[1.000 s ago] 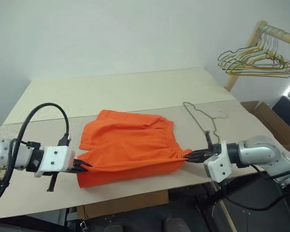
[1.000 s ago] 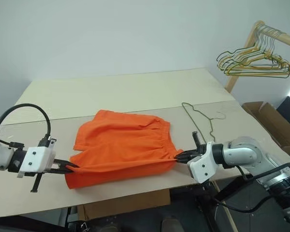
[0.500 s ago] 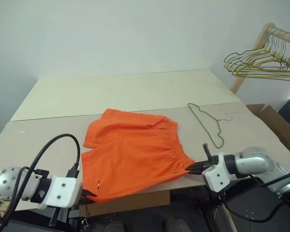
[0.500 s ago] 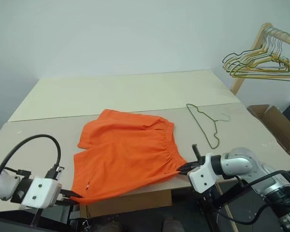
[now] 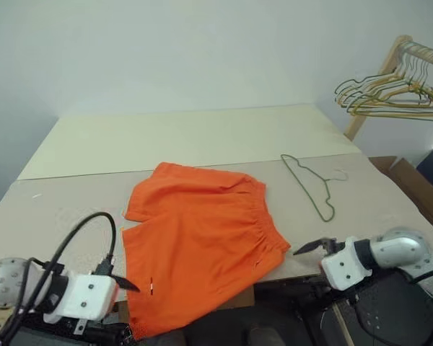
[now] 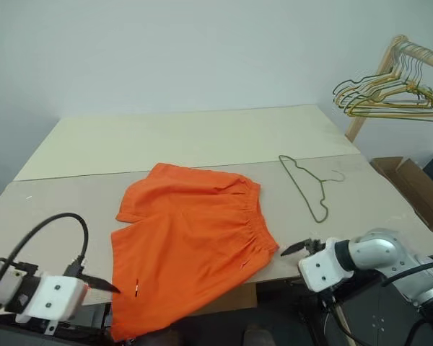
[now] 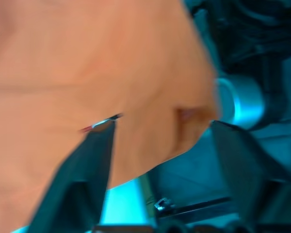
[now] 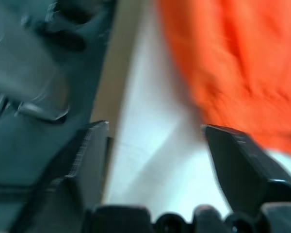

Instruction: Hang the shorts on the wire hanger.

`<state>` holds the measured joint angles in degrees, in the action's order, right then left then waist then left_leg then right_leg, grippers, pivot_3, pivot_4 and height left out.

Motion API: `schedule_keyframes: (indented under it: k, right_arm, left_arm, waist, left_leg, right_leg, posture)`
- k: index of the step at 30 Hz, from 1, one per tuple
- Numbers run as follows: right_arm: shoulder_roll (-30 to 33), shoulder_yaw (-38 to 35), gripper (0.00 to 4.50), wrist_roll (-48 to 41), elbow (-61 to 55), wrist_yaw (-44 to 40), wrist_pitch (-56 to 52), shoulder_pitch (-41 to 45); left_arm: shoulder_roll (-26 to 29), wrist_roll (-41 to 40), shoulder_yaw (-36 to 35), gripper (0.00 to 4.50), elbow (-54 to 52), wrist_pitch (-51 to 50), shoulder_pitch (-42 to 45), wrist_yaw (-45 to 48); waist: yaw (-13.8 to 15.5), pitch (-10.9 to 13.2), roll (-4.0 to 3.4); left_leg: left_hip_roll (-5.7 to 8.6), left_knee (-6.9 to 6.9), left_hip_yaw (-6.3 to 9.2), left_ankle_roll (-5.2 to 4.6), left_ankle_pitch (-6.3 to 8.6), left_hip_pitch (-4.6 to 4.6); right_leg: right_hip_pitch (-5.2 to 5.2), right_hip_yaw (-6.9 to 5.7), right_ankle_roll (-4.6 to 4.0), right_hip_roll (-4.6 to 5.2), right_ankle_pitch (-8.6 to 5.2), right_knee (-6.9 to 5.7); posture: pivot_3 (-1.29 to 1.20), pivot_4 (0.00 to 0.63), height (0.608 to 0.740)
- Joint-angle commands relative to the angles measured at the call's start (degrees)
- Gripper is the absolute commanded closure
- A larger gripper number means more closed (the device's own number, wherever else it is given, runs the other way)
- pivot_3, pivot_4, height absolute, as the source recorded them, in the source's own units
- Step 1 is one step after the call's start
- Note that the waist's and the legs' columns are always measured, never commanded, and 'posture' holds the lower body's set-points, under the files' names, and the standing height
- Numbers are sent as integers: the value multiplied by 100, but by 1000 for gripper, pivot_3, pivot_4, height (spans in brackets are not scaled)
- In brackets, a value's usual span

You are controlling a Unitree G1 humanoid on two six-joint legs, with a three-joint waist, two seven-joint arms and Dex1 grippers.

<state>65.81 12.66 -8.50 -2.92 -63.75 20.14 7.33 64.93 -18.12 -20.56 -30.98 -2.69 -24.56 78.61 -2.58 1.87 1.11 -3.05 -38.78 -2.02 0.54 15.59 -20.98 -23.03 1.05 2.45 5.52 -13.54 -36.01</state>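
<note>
Shorts (image 5: 202, 245) lower hem just in view; wrist views blurred.

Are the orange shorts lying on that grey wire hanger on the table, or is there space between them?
Apart. In the left eye view, bare table shows between the shorts and the wire hanger, which lies off to their right.

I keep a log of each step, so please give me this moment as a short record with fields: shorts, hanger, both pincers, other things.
shorts: flat on the table, one leg hanging over the near edge
hanger: flat on the table, right of the shorts, apart from them
left pincer: open, empty, at the near left hem
right pincer: open, empty, just off the waistband corner
other: bunched hangers on a wooden rack, far right
</note>
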Motion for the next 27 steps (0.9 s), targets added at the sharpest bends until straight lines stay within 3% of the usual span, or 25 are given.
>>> schedule_keyframes:
  k: [1,5,11,15,23,27]
  right_arm:
    - [-211,-702,420,-773,2,248,-1443,449]
    - [-726,-916,420,-612,362,1141,-3236,1128]
    - [-1623,-544,420,136,1660,2299,-5740,2504]
    - [-2119,-386,420,678,2951,2934,-6213,3255]
    - [-2596,-475,420,998,4927,3273,-6326,3991]
    - [-2726,-710,1263,833,5563,3052,-6355,4159]
  left_arm:
    - [-121,-748,-137,638,73,-643,720,-343]
    - [-547,-1500,115,638,43,-1492,1702,-1057]
    - [-1496,-2117,580,638,-154,-2630,2963,-2623]
    - [-1893,-2257,750,638,-283,-2989,3346,-3153]
    - [-1904,-2227,754,638,-423,-3024,3231,-3217]
    - [-1890,-2209,734,613,-471,-2994,3174,-3202]
  waist:
    - [7,0,0]
    - [2,-1,1]
    - [-18,-4,-1]
    - [-86,-6,1]
    - [-233,-9,-3]
    - [-286,-10,-2]
  left_leg:
    - [0,-1,0,0,0,0]
    - [1,-2,2,0,0,-7]
    - [4,-4,6,-1,1,-9]
    - [5,-6,13,-1,0,-12]
    - [7,-5,14,-1,0,-14]
    - [6,-4,22,-1,0,-10]
  right_leg:
    - [1,0,7,0,4,0]
    - [-3,0,11,-1,7,0]
    - [-1,2,9,-3,9,-3]
    - [-2,4,9,-6,12,-5]
    - [-2,6,9,-5,11,-1]
    - [6,2,10,-7,10,0]
  posture:
    - [-57,0,740]
    - [-66,0,740]
    - [-79,0,740]
    - [-78,0,740]
    - [-64,0,740]
    - [-52,0,740]
